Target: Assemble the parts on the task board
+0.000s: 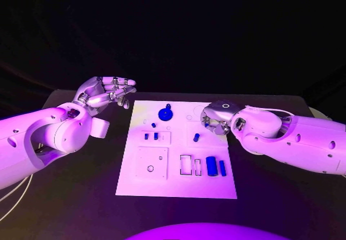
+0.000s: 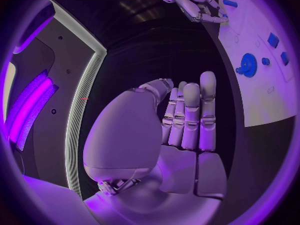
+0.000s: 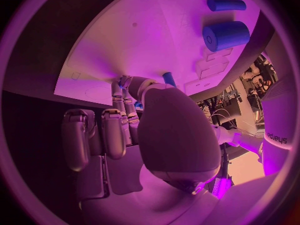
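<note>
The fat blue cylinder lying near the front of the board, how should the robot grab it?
Probably from straight above, fingers closing across the round sides of the fat blue cylinder. It lies flat on the task board, lengthwise front to back, with a thinner blue pin close on one side, so fingers need care there.

Left hand (image 1: 107,91) hangs off the task board's (image 1: 137,180) far-left corner, over bare black table (image 1: 72,200); the table strip along the board's left edge lies open beside it. Right hand (image 1: 216,120) sits over the board's right edge, near the far end, close above the small blue peg (image 1: 196,137). Spot left of centre at the far end taken by the blue gear (image 1: 166,113). Near-right part of the board crowded: large blue cylinder (image 1: 211,166) and thin blue cylinder (image 1: 223,168) just beside each other. Near-left quarter of the board carries only low flat outlines.
</note>
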Robot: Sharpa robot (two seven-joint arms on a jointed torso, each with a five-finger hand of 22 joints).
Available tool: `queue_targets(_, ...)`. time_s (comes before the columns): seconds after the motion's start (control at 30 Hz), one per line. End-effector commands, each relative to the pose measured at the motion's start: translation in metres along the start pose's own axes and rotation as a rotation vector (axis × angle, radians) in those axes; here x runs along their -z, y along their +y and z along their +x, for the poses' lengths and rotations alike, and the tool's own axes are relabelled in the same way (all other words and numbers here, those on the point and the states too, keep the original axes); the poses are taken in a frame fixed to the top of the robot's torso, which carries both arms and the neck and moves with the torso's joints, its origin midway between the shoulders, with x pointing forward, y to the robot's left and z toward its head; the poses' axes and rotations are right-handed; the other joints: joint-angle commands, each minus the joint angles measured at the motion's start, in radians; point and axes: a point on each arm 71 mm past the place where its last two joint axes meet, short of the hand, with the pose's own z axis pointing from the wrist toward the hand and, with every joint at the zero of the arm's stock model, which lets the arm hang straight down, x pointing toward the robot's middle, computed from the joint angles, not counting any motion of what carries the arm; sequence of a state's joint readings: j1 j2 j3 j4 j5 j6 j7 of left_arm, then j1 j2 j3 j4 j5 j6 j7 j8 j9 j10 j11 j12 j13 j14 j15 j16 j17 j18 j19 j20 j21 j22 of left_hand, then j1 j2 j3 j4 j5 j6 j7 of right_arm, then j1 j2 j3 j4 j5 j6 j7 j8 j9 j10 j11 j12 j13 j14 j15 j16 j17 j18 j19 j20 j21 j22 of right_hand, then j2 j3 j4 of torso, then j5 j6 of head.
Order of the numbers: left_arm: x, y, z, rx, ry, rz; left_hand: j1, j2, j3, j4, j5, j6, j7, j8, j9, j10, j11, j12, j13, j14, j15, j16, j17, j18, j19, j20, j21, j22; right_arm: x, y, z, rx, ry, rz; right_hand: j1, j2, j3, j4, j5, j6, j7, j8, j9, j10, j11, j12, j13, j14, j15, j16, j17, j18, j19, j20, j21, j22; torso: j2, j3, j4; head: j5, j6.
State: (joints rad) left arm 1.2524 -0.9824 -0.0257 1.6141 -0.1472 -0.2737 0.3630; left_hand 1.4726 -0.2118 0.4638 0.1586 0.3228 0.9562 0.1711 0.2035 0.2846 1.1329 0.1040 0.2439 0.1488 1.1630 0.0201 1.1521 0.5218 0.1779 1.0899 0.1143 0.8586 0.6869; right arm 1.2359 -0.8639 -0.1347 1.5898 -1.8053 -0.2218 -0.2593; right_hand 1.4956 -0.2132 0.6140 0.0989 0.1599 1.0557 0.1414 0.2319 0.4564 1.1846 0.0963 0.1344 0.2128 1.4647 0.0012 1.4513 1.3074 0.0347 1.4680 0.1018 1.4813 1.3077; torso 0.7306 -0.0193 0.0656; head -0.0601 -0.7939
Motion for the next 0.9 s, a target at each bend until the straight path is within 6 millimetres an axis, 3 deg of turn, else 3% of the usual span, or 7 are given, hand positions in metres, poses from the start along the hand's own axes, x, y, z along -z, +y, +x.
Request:
queue_targets(0.03,0.0,-0.001,0.002,0.008,0.004,0.0,0.007,0.0,0.004,-0.003,0.006,-0.002,0.005,0.004,-0.001,-0.007,-0.003,0.004,0.001,-0.009,0.001,-0.007,-0.002,0.007,0.0,-0.007,-0.003,-0.001,0.002,-0.002,0.003,0.039,-0.021,0.026,0.002,0.005,0.001,-0.007,0.007,0.008,-0.002,0.007,0.002,0.036,-0.027,0.001,0.005,0.051,-0.009,-0.005,0.0,-0.016,0.064,-0.006,0.01,0.224,-0.001,-0.0003,-0.0004,-0.003,0.001)
queue_targets(0.43,-0.001,0.0,0.003,0.009,0.007,0.003,0.007,-0.001,0.004,-0.003,0.006,-0.003,0.005,0.004,-0.001,-0.009,-0.002,0.005,0.002,-0.009,0.002,-0.007,-0.002,0.007,0.0,-0.007,-0.003,-0.001,0.009,-0.002,-0.008,-0.006,-0.18,0.014,-0.025,0.004,-0.001,-0.017,-0.001,0.02,-0.006,0.011,0.006,0.049,-0.031,-0.002,0.008,0.051,-0.012,-0.008,-0.007,-0.024,0.081,-0.008,0.045,0.242,0.0,0.0005,0.0003,-0.006,0.006)
queue_targets(0.9,-0.003,0.001,0.001,0.007,0.001,0.002,0.006,-0.001,0.004,-0.003,0.005,-0.004,0.006,0.003,-0.002,-0.011,-0.001,0.006,0.002,-0.01,0.002,-0.008,-0.003,0.007,0.0,-0.006,-0.004,-0.001,0.023,0.004,-0.019,-0.076,-0.251,-0.012,-0.037,0.004,-0.003,-0.018,-0.007,0.023,-0.007,0.012,0.007,0.052,-0.033,-0.005,0.008,0.051,-0.013,-0.007,-0.007,-0.026,0.085,-0.009,0.053,0.245,0.0,0.0,-0.0016,-0.011,0.009)
